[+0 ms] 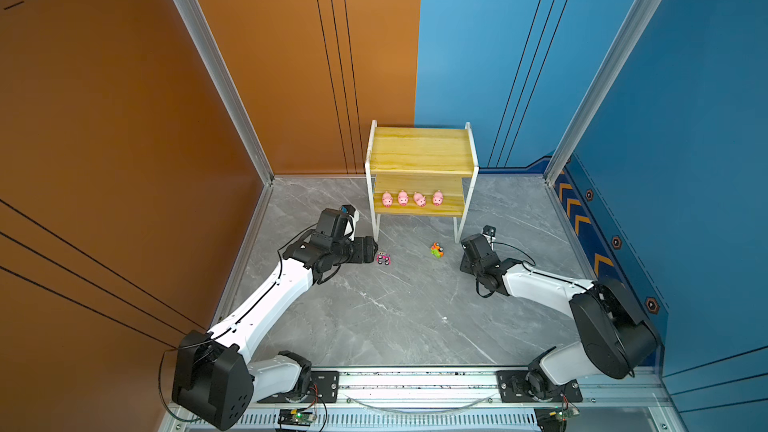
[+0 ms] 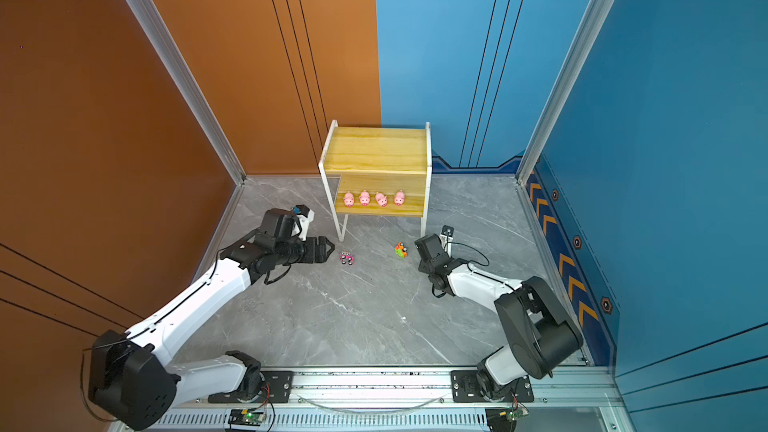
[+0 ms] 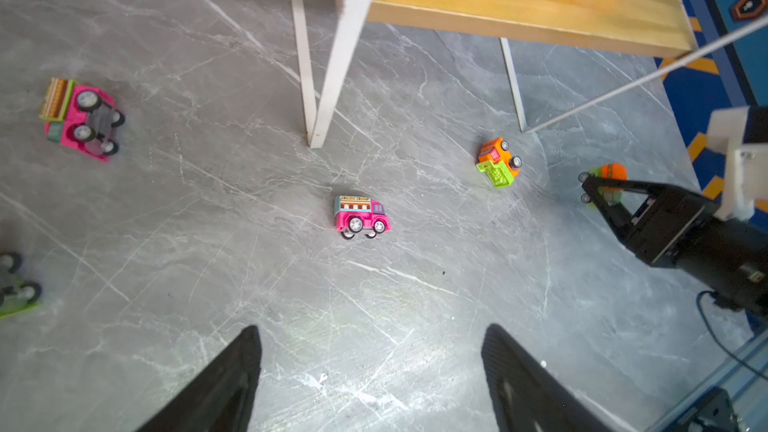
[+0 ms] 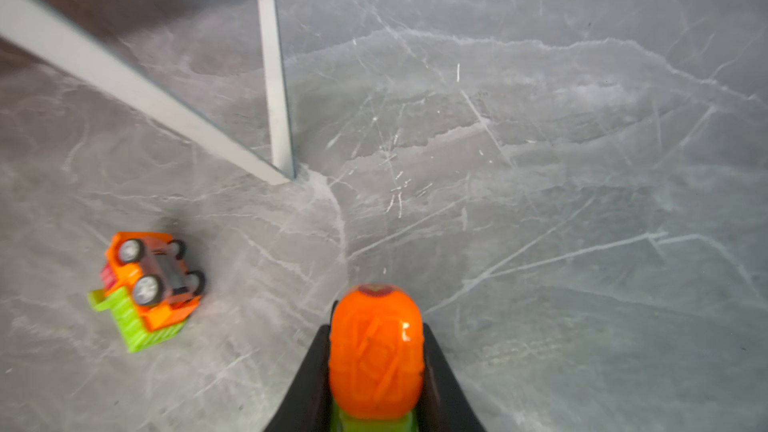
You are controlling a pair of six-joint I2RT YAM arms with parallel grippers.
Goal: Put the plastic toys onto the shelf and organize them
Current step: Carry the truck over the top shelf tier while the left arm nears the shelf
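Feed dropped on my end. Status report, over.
Left gripper open, near pink truck. Right gripper shut on orange car. Four pigs on lower board. Shelf leg close ahead of right.

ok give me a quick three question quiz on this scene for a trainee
1. How many pink pigs stand on the lower board of the shelf?
2. True or false: the left pincer is shut on the pink toy truck ahead of it.
3. What does the right pincer grip? A) a pig B) an orange-and-green toy car C) nothing
Key: 1) four; 2) false, its jaws stand open, apart from the truck; 3) B.
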